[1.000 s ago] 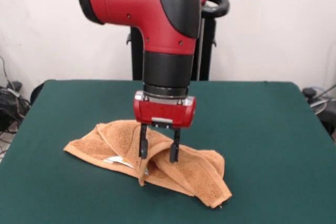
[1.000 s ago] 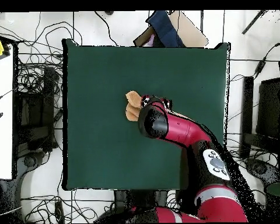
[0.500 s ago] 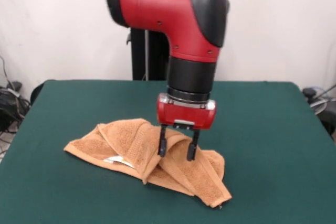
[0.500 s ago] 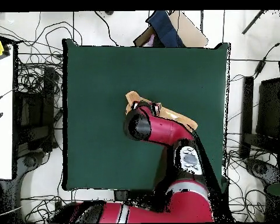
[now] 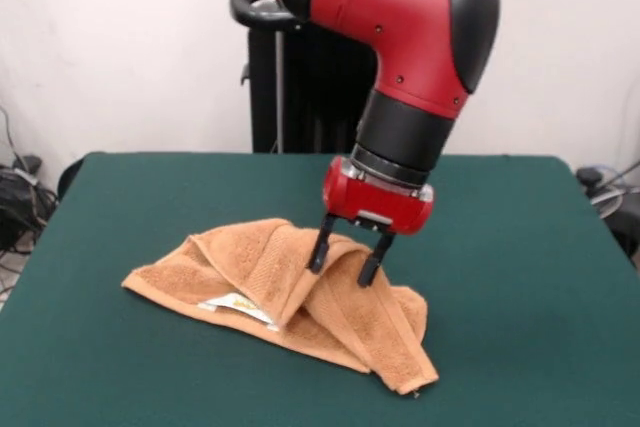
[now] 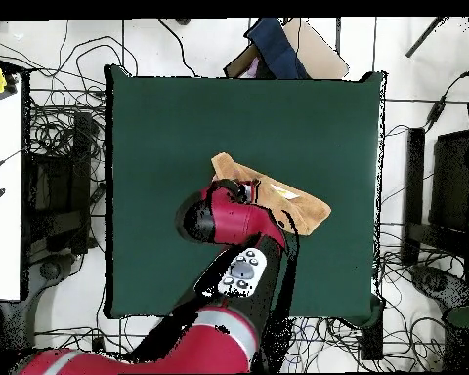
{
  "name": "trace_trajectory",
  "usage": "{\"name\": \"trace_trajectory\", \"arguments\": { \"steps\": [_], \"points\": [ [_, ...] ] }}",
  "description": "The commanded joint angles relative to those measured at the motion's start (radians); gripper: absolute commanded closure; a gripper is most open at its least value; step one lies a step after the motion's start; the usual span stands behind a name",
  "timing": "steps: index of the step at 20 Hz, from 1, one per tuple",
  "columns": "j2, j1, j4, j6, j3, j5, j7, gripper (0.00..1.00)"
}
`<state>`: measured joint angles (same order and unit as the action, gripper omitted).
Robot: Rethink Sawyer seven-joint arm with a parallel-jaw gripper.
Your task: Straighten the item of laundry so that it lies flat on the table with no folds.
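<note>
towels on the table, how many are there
1. The orange-tan towel lies bunched in folds near the middle of the green table, under the end effector, whose two fingers straddle a raised fold. No second towel shows; the arm hides some table overhead.

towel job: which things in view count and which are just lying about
Part of the job:
- towel, bunched in folds
- green table
- hand, open, fingers astride a raised fold

Just lying about:
- cables on the floor
- white side table
- dark blue item beyond the table
</note>
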<state>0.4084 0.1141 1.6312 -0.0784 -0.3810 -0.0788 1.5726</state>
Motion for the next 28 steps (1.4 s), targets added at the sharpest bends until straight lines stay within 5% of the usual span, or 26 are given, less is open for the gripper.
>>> {"name": "trace_trajectory", "arguments": {
  "steps": [1, 12, 21, 22, 28],
  "points": [
    [-0.084, 0.030, -0.020, 0.000, -0.140, -0.097, 0.276, 0.00],
    [-0.140, 0.095, 0.035, 0.067, -0.193, -0.171, 0.307, 0.00],
    [-0.121, 0.118, 0.065, -0.051, -0.157, -0.234, 0.319, 0.00],
    [-0.108, 0.111, 0.077, -0.051, -0.137, -0.243, 0.307, 1.00],
    [-0.097, 0.127, 0.082, -0.136, -0.129, -0.277, 0.308, 1.00]
  ]
}}
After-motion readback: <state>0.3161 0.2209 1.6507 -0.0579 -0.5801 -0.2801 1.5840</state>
